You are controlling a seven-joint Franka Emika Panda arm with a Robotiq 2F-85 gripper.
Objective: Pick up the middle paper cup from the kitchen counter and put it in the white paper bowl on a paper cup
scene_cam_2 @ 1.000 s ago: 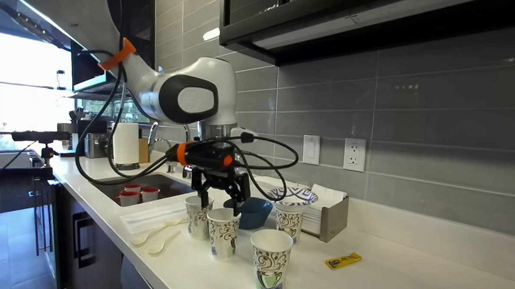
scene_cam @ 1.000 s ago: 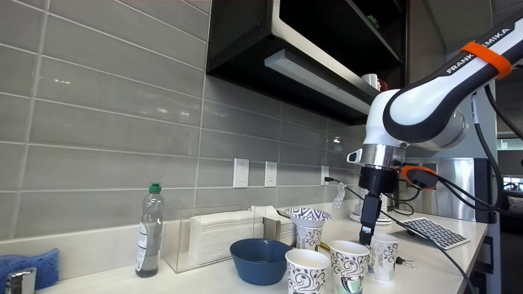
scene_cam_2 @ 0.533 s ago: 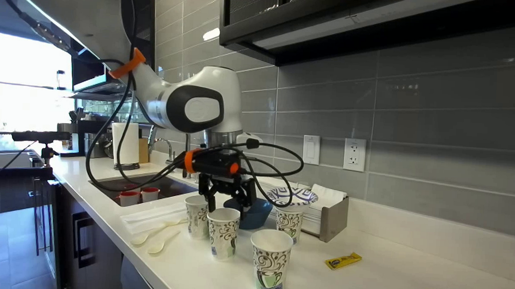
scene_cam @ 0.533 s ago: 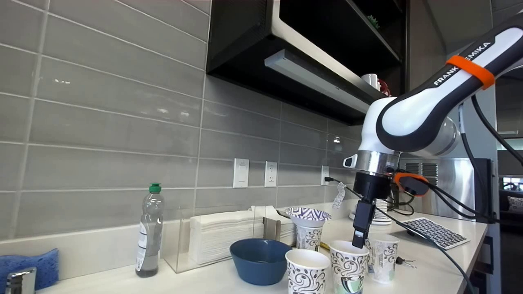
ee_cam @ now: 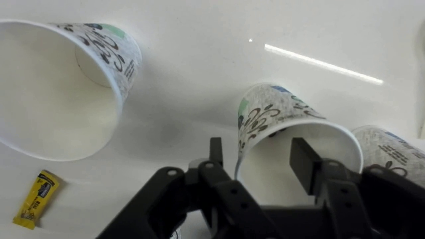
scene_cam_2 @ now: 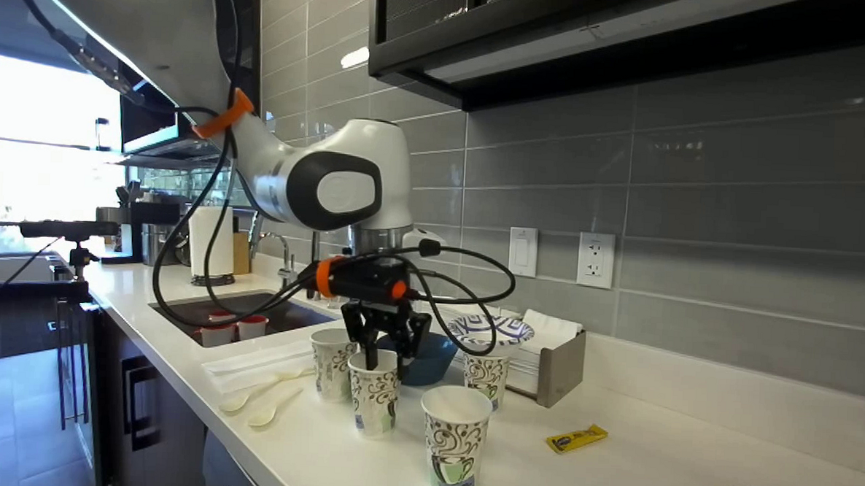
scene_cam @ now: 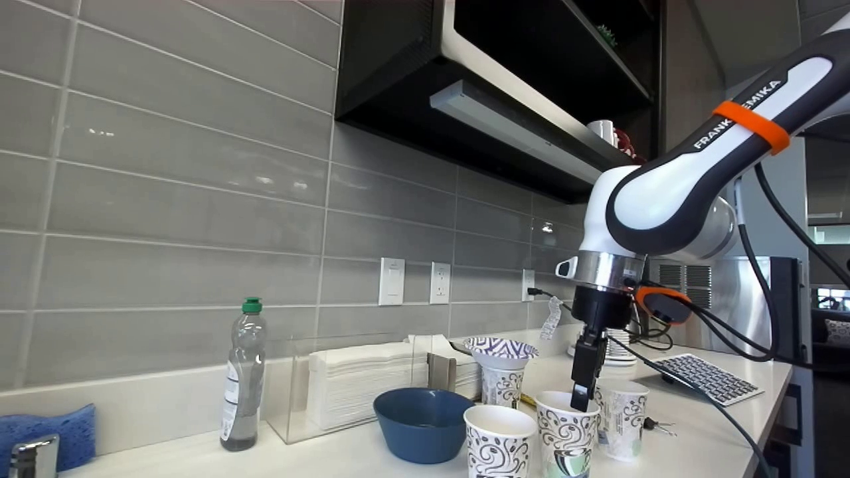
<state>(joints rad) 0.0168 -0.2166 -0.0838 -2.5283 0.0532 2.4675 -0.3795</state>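
Observation:
The middle paper cup (scene_cam: 564, 438) stands upright on the kitchen counter (scene_cam_2: 612, 470), between two other printed cups; it also shows in the other views (scene_cam_2: 374, 401) (ee_cam: 265, 113). My gripper (ee_cam: 259, 157) is open and low at this cup's rim. In the wrist view one finger (ee_cam: 303, 166) is over or inside the cup's mouth and the other finger (ee_cam: 216, 151) is outside, with the cup's wall between them, apart from both. The white paper bowl (scene_cam_2: 491, 329) with blue-purple zigzag marks sits on a paper cup (scene_cam_2: 485, 380), in both exterior views (scene_cam: 501, 348).
Printed cups stand on either side (scene_cam_2: 456, 448) (scene_cam_2: 331, 366). A blue bowl (scene_cam: 423, 428) and a napkin holder (scene_cam_2: 562, 365) are near the paper bowl. A yellow packet (scene_cam_2: 576, 439), spoons (scene_cam_2: 276, 404) and a sink (scene_cam_2: 283, 313) also show. A cable (scene_cam: 697, 392) crosses the counter.
My gripper has moved down and across to the middle cup's rim, and its fingers look closer together than before. The cups and the paper bowl have not moved.

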